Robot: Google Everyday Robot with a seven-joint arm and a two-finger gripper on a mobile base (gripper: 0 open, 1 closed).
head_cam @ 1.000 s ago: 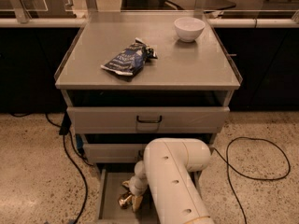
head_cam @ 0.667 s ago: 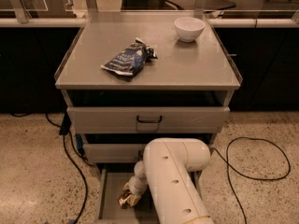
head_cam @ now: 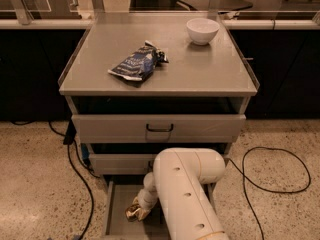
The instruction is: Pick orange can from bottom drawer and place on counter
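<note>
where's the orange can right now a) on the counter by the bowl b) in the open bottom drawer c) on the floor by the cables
b: the orange can lies in the bottom drawer with the gripper down at it; the counter holds a snack bag and a white bowl.

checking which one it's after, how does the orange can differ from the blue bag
Place: the orange can sits low in the open bottom drawer; the blue bag rests up on the counter.
Look: the can is shiny copper-orange metal; the bag is dark blue crumpled foil.
Contact: the gripper is down in the drawer right at the can; nothing is near the bag.
Shared: both are small and glossy.
</note>
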